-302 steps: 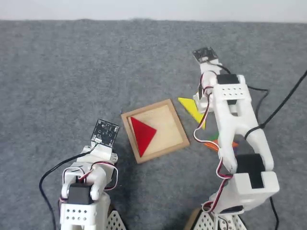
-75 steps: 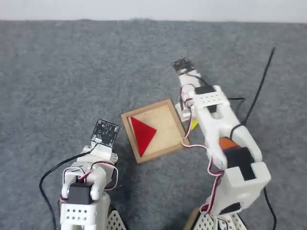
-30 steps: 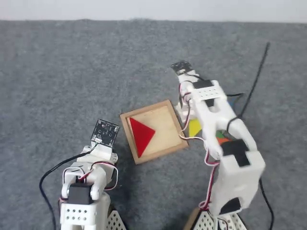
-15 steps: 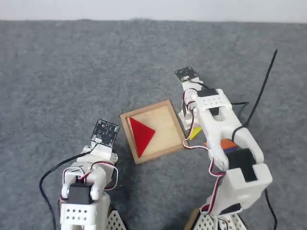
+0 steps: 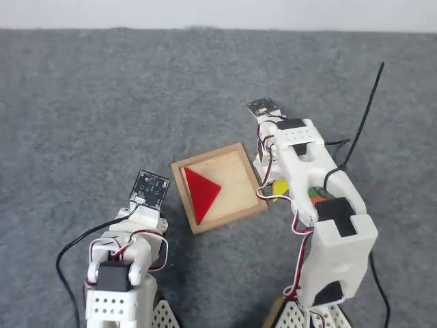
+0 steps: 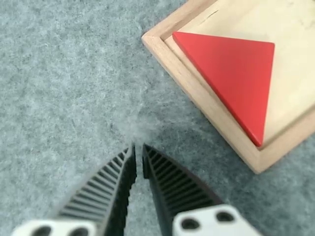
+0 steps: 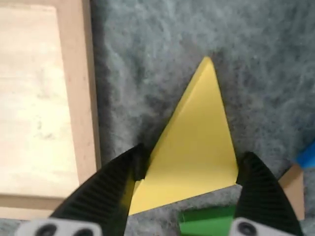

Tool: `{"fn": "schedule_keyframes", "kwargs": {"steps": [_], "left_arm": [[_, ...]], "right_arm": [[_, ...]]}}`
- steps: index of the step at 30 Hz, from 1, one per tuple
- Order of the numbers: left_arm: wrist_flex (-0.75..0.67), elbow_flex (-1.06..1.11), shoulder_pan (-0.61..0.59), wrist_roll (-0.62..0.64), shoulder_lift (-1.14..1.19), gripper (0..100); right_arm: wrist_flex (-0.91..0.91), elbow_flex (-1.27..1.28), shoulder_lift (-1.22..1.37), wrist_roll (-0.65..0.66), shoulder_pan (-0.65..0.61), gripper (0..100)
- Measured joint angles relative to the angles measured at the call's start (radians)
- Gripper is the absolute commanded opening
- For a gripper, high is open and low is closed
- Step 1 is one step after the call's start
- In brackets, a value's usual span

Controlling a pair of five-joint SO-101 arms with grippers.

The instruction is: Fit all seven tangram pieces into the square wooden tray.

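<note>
From above: square wooden tray [image 5: 208, 154] on the grey carpeted counter [image 5: 102, 89], with a flat red wooden triangle [image 5: 201, 191] lying inside toward its left side. Right arm bent down just beside the tray's right edge, over a flat yellow wooden triangle [image 5: 278, 188] of which a sliver shows. Left arm parked near the bottom left, well apart from the tray.

From the left wrist: left end effector [image 6: 138, 157] with jaws nearly together, gripping nothing, poised over bare counter just outside the tray's rim [image 6: 202, 96]; red triangle [image 6: 231, 69] flat against the inner wall.

From the right wrist: right end effector [image 7: 192, 157] with jaws apart, bracketing the broad end of the yellow triangle [image 7: 197, 142], which lies on the counter just beside the tray's rim [image 7: 78, 73]. Cannot tell whether the jaws touch it. Green piece [image 7: 204, 219] and blue piece [image 7: 306, 157] close by.

Probably light, rigid and smooth-faced, so prone to slipping; best pinched across the broad end on opposite edges, squarely, to avoid twisting out.

Against ten seconds back: right arm swung in toward the tray and lower; yellow triangle apparently shifted nearer the tray's lower right corner. Tray, red triangle and left arm unmoved.
</note>
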Motion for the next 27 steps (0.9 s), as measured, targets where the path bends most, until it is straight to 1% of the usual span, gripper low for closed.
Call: {"fn": "schedule_keyframes", "kwargs": {"steps": [3, 6, 10, 13, 19, 22, 27], "left_arm": [[0.000, 0.000, 0.000, 0.000, 0.000, 2], [0.000, 0.000, 0.000, 0.000, 0.000, 2], [0.000, 0.000, 0.000, 0.000, 0.000, 2], [0.000, 0.000, 0.000, 0.000, 0.000, 2], [0.000, 0.000, 0.000, 0.000, 0.000, 2], [0.000, 0.000, 0.000, 0.000, 0.000, 2], [0.000, 0.000, 0.000, 0.000, 0.000, 2]], "right_arm": [[0.000, 0.000, 0.000, -0.003, 0.003, 23.6], [0.000, -0.002, -0.005, -0.006, 0.018, 28.3], [0.003, 0.012, -0.083, -0.006, 0.057, 32.4], [0.003, 0.083, -0.201, -0.006, 0.074, 32.5], [-0.140, 0.330, -0.367, -0.009, 0.069, 32.5], [-0.164, 0.377, -0.368, -0.009, 0.074, 32.5], [-0.178, 0.345, -0.287, -0.009, 0.063, 32.5]]}}
